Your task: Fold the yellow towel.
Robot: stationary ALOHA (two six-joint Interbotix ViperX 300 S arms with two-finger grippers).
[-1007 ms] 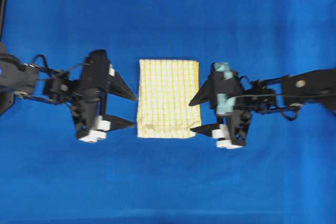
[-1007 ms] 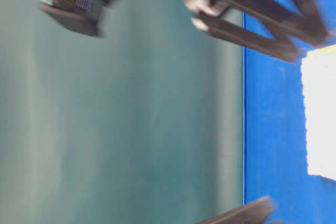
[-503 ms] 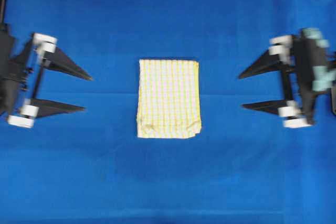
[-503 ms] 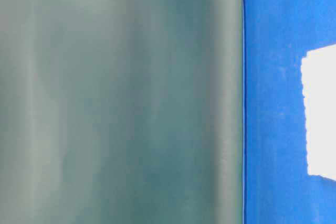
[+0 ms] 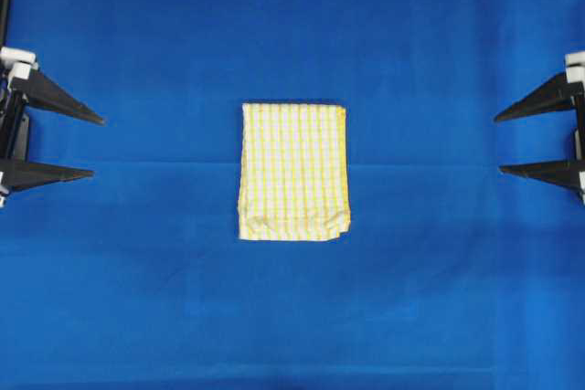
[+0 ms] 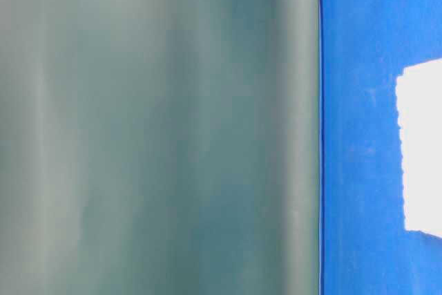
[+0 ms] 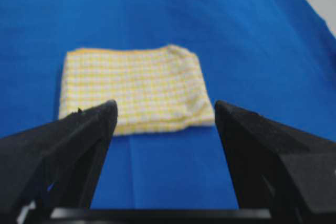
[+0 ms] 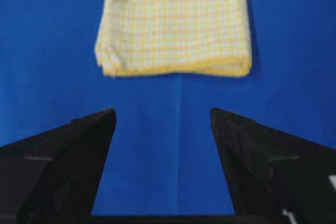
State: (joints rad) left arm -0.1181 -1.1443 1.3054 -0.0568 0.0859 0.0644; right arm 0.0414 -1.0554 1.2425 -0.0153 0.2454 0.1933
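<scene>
At either side edge of the overhead view, left gripper (image 5: 91, 146) and right gripper (image 5: 501, 143) stand spread, holding nothing. Centred between, well apart from both, the yellow towel (image 5: 293, 172) lies folded flat on blue cloth (image 5: 292, 317) (no legible writing).

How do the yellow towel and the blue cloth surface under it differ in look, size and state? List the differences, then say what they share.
The yellow towel is white with yellow checks and yellow edges; the blue cloth surface is one plain colour.
The towel is a small rectangle in the middle; the blue surface fills nearly the whole overhead view.
The towel lies folded in layers, rumpled at one corner; the blue surface is spread flat.
Both are cloth, and neither gripper touches them.
</scene>
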